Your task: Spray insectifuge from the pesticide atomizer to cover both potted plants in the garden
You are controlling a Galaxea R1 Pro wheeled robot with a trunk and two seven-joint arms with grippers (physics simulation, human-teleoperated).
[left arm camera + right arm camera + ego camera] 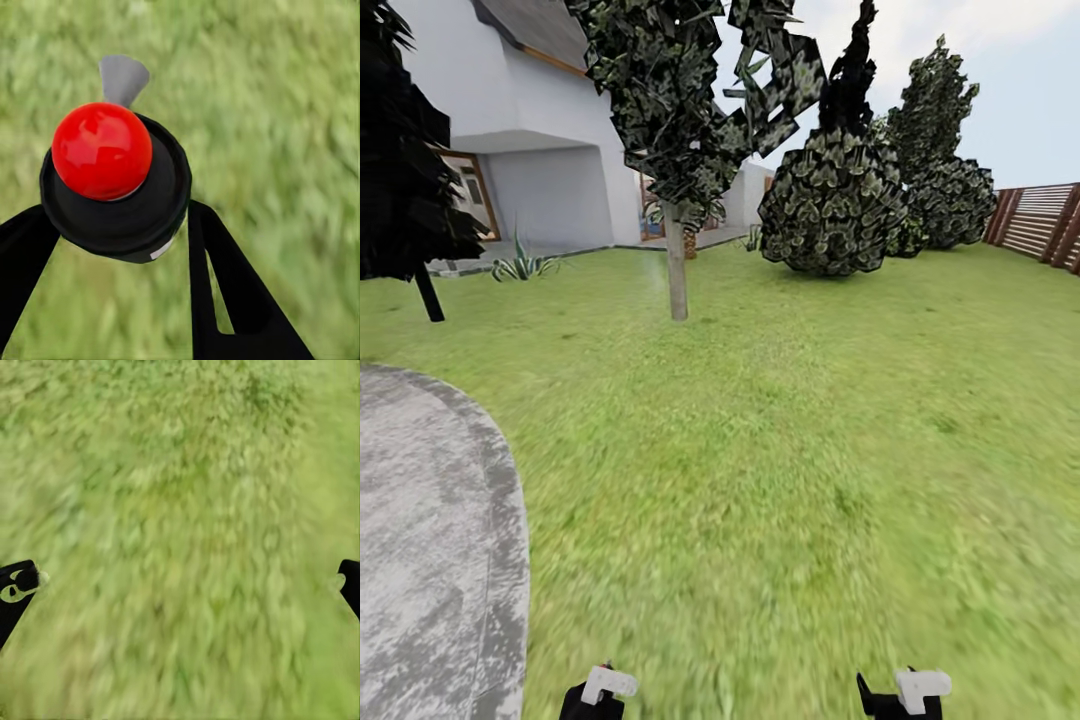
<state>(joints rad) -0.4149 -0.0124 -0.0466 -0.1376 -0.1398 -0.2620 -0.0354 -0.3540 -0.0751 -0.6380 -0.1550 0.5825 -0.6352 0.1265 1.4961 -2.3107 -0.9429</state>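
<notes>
Black fingers of the left tool [124, 247] close around the pesticide atomizer [112, 187], a dark bottle seen end-on with a glossy red ball cap and grey nozzle. Over blurred green lawn [187, 547] the right tool [184, 585] gapes wide, holding nothing. Ahead, the head view adds a grey paved patio [430, 540], a thin-trunked tree [676, 260], dark rounded bushes [835, 205], a white house [540, 130] and a brown slatted fence [1045, 220].

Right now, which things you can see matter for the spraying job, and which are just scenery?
For the job:
- spray bottle, red-capped, between the left gripper's fingers
- right gripper, open over lawn

Scenery:
- paved patio
- thin-trunked tree
- round bushes
- fence
- house
</notes>
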